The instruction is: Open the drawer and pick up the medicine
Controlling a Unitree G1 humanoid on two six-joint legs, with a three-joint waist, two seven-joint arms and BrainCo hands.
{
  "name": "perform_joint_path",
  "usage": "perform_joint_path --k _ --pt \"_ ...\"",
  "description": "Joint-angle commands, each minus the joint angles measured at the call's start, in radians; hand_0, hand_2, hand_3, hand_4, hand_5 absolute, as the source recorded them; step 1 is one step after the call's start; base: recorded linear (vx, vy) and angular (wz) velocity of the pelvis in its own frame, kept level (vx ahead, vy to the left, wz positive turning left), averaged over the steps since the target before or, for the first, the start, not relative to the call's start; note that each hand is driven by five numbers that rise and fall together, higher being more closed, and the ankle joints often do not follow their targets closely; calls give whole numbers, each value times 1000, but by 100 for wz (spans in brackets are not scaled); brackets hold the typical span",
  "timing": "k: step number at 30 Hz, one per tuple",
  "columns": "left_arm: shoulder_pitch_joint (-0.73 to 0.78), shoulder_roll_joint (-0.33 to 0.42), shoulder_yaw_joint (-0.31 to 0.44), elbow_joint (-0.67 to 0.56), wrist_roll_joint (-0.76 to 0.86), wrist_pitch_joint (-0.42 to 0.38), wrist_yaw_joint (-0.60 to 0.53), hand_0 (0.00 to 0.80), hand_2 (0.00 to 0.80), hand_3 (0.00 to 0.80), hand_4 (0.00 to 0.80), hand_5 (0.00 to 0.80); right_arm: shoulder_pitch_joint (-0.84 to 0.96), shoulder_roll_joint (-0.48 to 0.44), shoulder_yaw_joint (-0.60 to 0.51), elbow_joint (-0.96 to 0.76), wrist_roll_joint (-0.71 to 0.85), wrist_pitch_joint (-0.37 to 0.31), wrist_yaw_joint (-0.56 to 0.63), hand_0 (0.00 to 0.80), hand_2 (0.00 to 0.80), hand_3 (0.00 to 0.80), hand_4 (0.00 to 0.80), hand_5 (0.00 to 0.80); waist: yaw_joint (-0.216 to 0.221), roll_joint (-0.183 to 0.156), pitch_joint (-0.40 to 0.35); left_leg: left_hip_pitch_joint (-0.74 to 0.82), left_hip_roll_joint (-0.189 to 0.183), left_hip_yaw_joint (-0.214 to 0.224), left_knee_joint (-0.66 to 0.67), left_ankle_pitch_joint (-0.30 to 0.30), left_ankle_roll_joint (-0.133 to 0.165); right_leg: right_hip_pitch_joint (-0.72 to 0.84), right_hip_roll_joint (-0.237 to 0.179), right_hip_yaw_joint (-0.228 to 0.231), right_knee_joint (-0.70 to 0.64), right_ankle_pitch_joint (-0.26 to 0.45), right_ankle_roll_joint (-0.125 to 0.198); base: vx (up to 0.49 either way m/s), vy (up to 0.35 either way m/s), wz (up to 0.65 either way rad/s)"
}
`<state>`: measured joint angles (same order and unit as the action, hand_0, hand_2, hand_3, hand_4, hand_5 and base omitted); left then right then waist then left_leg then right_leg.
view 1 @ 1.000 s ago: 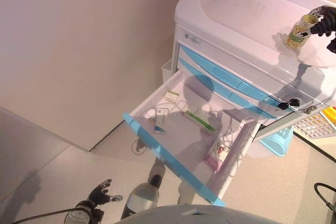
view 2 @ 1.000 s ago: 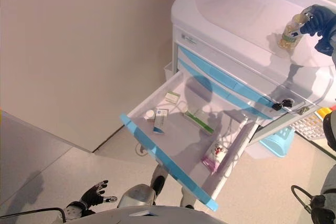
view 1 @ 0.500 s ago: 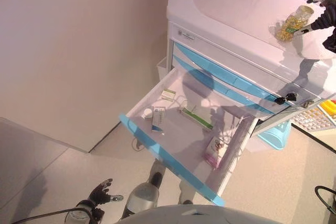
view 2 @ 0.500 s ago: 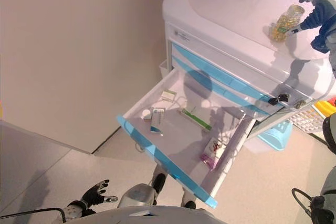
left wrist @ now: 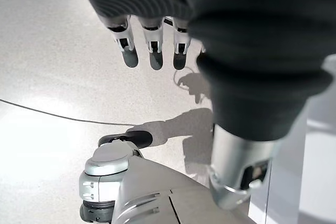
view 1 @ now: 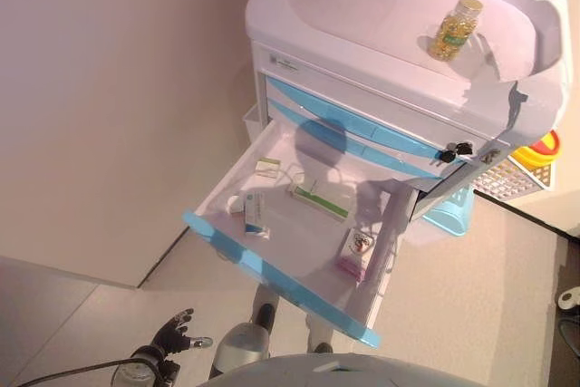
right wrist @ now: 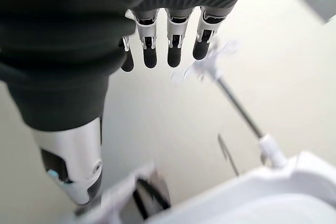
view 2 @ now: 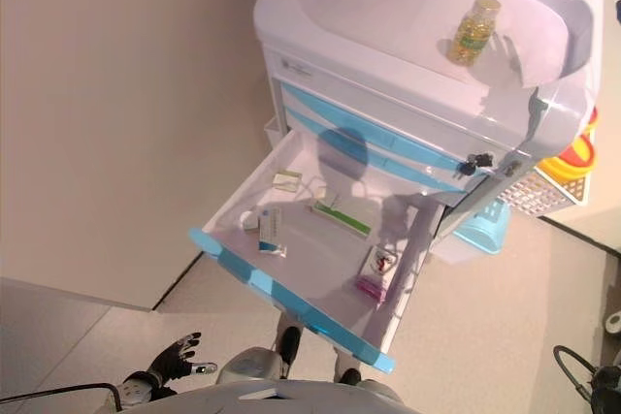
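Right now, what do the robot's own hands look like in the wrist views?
Both look alike. The left hand and the right hand each show a row of silver fingers with dark rounded tips under a dark ribbed cover. Set apart from each row is a thicker silver thumb, the right one carrying a small blue mark near its end.

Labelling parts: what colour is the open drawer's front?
Light blue drawer front, clearest in the left eye view.

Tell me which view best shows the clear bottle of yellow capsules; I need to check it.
The left eye view: the clear bottle of yellow capsules stands upright and alone on the white cart top. The right eye view shows it equally. Neither wrist view shows it.
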<state>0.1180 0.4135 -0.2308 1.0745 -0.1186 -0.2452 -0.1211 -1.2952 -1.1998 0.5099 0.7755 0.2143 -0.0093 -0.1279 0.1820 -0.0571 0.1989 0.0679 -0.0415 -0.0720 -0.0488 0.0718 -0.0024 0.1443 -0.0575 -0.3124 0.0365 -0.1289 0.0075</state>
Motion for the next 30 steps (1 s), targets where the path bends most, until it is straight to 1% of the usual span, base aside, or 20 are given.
perform_joint_path --k 1,3,7,8,9,10,11,12,14,17,18,19,21,22,23,24,25,26,28,30 --pt "15 29 -12 23 3 -27 -14 0 0 0 0 0 19 -64 -64 -71 93 -6 -135 0 0 0 0 0 -11 -12 -54 22 -40 59 54 -134 25 -57 -19 28 59 45 43 -43 -6 -13" --pt "11 21 -21 32 15 -36 -14 0 0 0 0 0 95 -44 -150 -73 124 -18 -209 0 0 0 0 0 -25 -8 -54 24 -39 71 61 -142 28 -60 -18 42 59 45 44 -39 3 -15" --pt "-5 7 -31 25 26 -32 -16 0 0 0 0 0 306 12 -358 -87 146 -69 -288 0 0 0 0 0 -57 0 -50 28 -35 99 75 -160 31 -65 -12 76 57 45 47 -41 14 -32" --pt "-16 -5 -31 19 24 -27 -13 0 0 0 0 0 402 49 -434 -91 129 -82 -260 0 0 0 0 0 -77 7 -45 28 -33 110 81 -165 32 -68 -10 89 56 46 48 -44 16 -32" --pt "-19 -2 -33 17 27 -27 -14 0 0 0 0 0 452 62 -472 -100 111 -80 -253 0 0 0 0 0 -76 3 -45 28 -32 115 82 -167 33 -69 -9 94 56 47 48 -38 15 -37" --pt "-24 -4 -33 13 23 -24 -14 0 0 0 0 0 526 80 -513 -115 90 -87 -245 0 0 0 0 0 -84 4 -44 29 -32 121 84 -169 35 -71 -8 102 56 49 49 -36 10 -43" --pt "-35 -12 -27 11 23 -19 -13 0 0 0 0 0 644 119 -565 -122 84 -101 -211 0 0 0 0 0 -108 8 -40 30 -29 134 82 -171 37 -75 -5 116 53 52 51 -40 9 -41" --pt "-40 -14 -24 10 29 -16 -14 0 0 0 0 0 720 147 -602 -133 76 -121 -194 0 0 0 0 0 -117 7 -38 32 -27 141 80 -172 38 -78 -3 124 53 54 52 -46 6 -40" --pt "-52 -21 -22 17 49 -13 -8 0 0 0 0 0 891 233 -665 -178 43 -177 -148 0 0 0 0 0 -145 11 -36 33 -21 160 70 -168 40 -87 3 141 49 61 55 -38 7 -45" --pt "-70 -25 -12 24 72 -8 -1 0 0 0 0 0 1065 360 -685 -222 10 -267 -88 0 0 0 0 0 -182 16 -35 37 -13 187 54 -164 39 -99 10 163 44 68 59 -15 11 -48" --pt "-73 -27 -8 24 76 -8 3 0 0 0 0 0 1106 388 -690 -224 28 -274 -62 0 0 0 0 0 -191 16 -36 38 -11 193 52 -164 40 -102 11 168 44 69 60 -1 7 -50" --pt "-79 -29 -1 23 75 -7 4 0 0 0 0 0 1158 431 -695 -209 34 -302 -21 0 0 0 0 0 -204 19 -35 37 -9 203 53 -165 39 -107 11 173 45 70 63 -4 4 -43" --pt "-87 -35 11 24 69 -7 10 0 0 0 0 0 1226 496 -688 -186 23 -306 36 0 0 0 0 0 -222 21 -35 35 -6 219 54 -166 39 -116 13 179 48 71 64 -3 -4 -30" --pt "-89 -38 19 23 65 -7 16 0 0 0 0 0 1262 533 -675 -168 20 -325 63 0 0 0 0 0 -231 22 -32 34 -5 226 54 -166 38 -119 13 181 49 72 65 -2 -10 -22" --pt "-89 -38 23 22 66 -8 20 0 0 0 0 0 1276 546 -670 -161 35 -312 76 0 0 0 0 0 -234 22 -32 33 -4 229 54 -165 38 -121 13 182 50 72 65 -7 -9 -20" --pt "-91 -39 32 21 61 -11 22 0 0 0 0 0 1317 603 -647 -138 4 -332 83 0 0 0 0 0 -243 25 -28 30 -4 233 56 -164 39 -126 14 183 56 70 65 -10 -7 -26" --pt "-92 -42 35 23 65 -15 26 0 0 0 0 0 1337 643 -622 -109 -15 -339 81 0 0 0 0 0 -248 28 -23 26 -3 234 58 -164 41 -132 14 184 63 67 64 -9 -7 -30" --pt "-93 -44 36 23 72 -19 30 0 0 0 0 0 1347 663 -606 -93 -53 -346 85 0 0 0 0 0 -250 29 -20 23 -3 234 60 -164 42 -136 14 184 69 64 63 -14 -10 -33" --pt "-98 -48 31 22 97 -39 35 0 0 0 0 0 1375 725 -538 -46 -92 -340 82 0 0 0 0 0 -254 36 -5 8 -2 230 72 -163 45 -154 12 181 91 58 60 -35 -15 -27" --pt "-105 -49 16 19 119 -67 41 0 0 0 0 0 1386 760 -485 -3 -145 -340 77 0 0 0 0 0 -257 44 15 -9 -3 226 86 -162 49 -174 10 180 114 51 56 -71 0 -9"
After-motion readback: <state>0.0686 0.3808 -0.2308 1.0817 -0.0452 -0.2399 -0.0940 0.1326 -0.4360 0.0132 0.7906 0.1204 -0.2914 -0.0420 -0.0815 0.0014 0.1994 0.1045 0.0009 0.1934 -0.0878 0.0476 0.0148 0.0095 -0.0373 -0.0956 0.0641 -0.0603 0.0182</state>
